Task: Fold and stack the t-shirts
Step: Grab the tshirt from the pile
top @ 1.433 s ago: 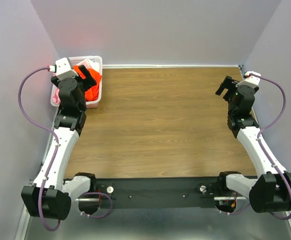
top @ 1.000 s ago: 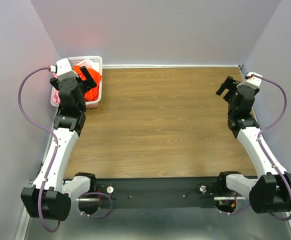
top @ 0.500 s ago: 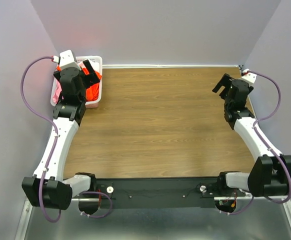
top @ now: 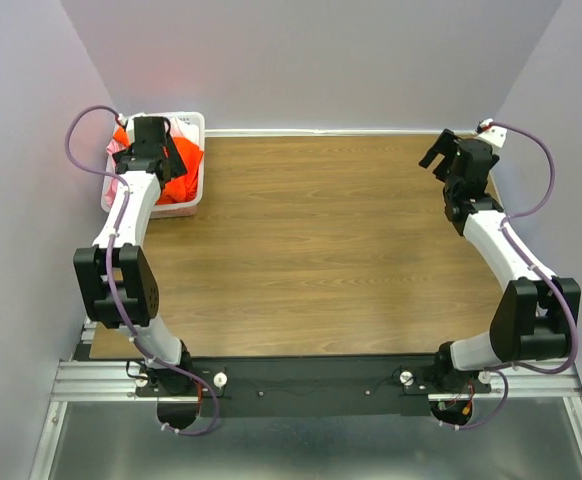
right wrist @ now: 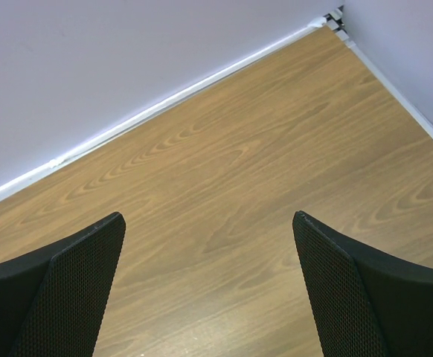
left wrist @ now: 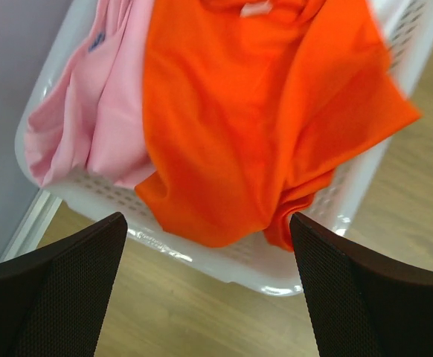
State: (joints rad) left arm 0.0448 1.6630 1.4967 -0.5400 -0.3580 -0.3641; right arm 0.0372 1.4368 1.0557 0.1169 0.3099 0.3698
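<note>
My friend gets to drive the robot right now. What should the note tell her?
Left gripper: open, above the basket, holding nothing.
Right gripper: open, over bare table near the far right corner.
Shirts: orange t-shirt and pink t-shirt lie crumpled in the basket, orange hanging over its rim.
Done: nothing folded or stacked.
Left: take out each shirt, fold, stack.

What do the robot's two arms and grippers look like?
The left arm and right arm have white link shells with black joints. A looping purple cable runs to each wrist. The left gripper and right gripper each have two broad black fingers with a fine dotted mesh texture.
</note>
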